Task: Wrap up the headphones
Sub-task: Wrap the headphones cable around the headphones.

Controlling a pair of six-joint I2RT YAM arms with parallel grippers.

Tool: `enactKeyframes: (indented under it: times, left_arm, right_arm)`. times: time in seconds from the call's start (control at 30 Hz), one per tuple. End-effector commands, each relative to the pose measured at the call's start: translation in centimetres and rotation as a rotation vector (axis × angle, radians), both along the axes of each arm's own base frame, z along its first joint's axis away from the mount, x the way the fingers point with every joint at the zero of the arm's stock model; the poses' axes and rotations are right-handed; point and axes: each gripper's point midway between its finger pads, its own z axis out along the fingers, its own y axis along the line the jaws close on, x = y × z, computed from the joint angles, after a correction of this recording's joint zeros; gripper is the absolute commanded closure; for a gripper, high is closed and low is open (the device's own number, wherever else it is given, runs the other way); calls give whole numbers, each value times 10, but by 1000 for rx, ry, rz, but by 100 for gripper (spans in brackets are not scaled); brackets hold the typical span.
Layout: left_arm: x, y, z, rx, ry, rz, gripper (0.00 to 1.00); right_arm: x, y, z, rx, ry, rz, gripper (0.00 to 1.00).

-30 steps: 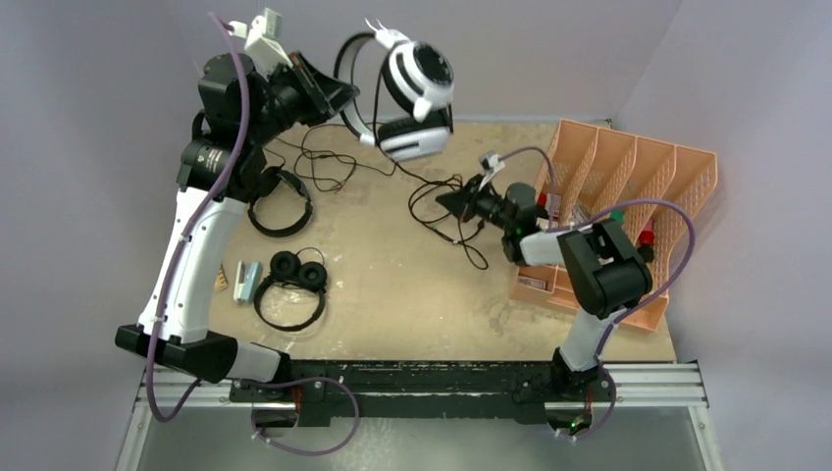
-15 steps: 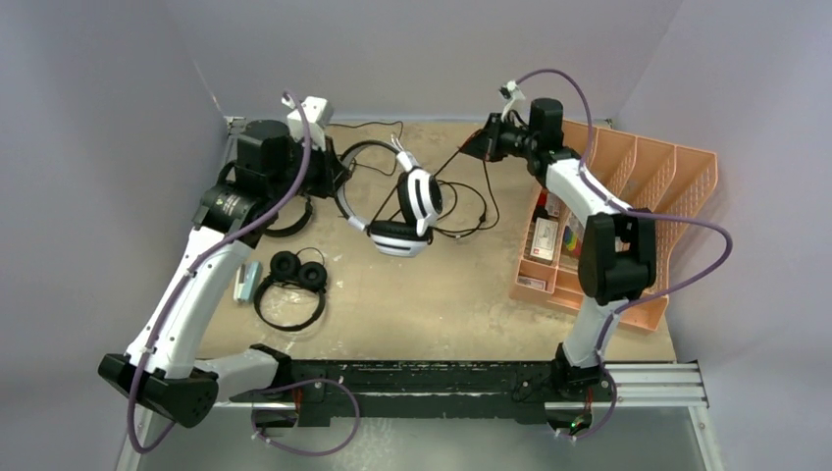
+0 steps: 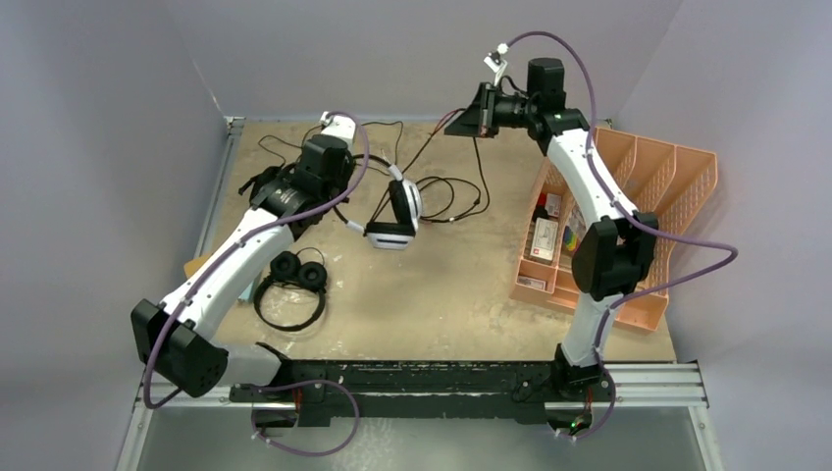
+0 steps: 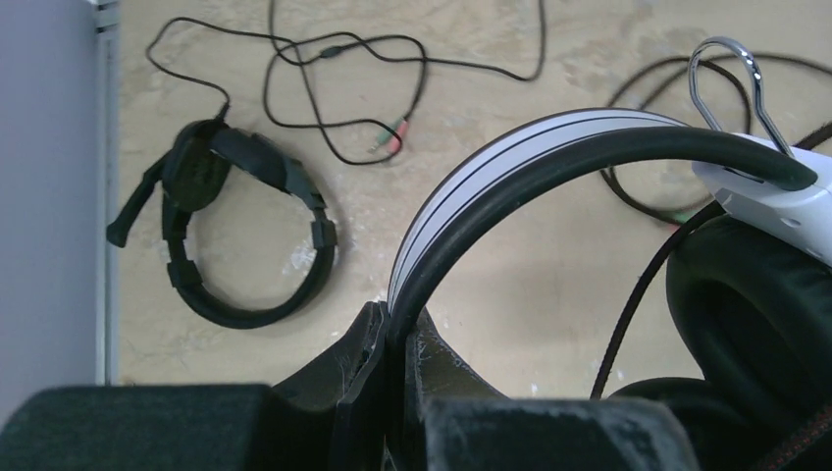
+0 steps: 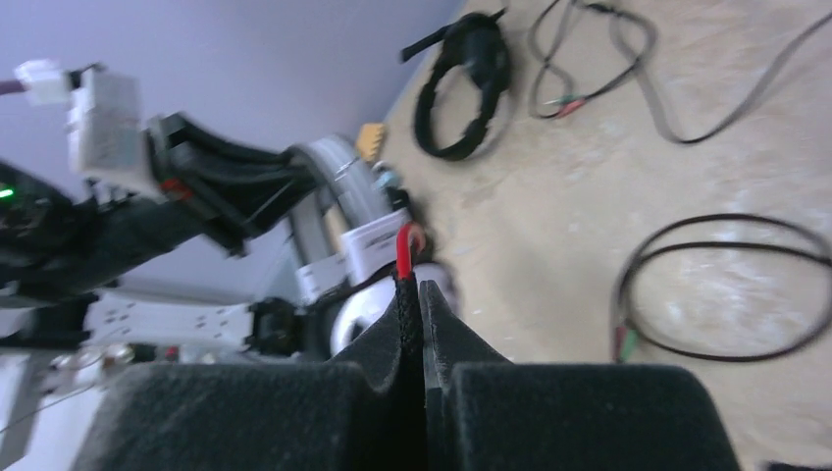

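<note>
My left gripper point(image 3: 338, 199) is shut on the headband of the white-and-black headphones point(image 3: 397, 211) and holds them well above the table's back middle; the left wrist view shows the band point(image 4: 510, 162) pinched between the fingers. My right gripper point(image 3: 461, 123) is raised at the back and shut on their black cable, which runs taut down to the ear cups. In the right wrist view point(image 5: 414, 294) a red bit of cable point(image 5: 403, 250) sticks out of the closed fingers. The small black headphones point(image 3: 292, 285) lie at the front left. The larger black headphones point(image 4: 245, 231) lie at the back left.
An orange divided tray point(image 3: 638, 177) holding small items stands at the right edge. Loose black cable loops point(image 3: 453, 201) lie between the held headphones and the tray. More cable with pink and green plugs point(image 4: 383, 142) lies at the back left, near the wall.
My left arm has swung the white-and-black headphones down from high up to a lower place still well above the table. My right gripper has risen from the table's middle to the back, pulling the cable taut.
</note>
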Motion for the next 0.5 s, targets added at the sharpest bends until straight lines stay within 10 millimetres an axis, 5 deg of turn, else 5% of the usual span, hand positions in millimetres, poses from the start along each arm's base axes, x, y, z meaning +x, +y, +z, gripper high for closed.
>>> enactKeyframes:
  times: [0.0,0.2,0.47]
  left_arm:
    - [38,10,44,-102,-213,232,100]
    - [63,18,54,-194,-285,458,100]
    - [90,2,102,-443,-389,552,100]
  right_arm:
    - [-59,44,51,130,17,184,100]
    - [-103,84,85,231,-52,236,100]
    - [-129,116,68,154,-167,107,100]
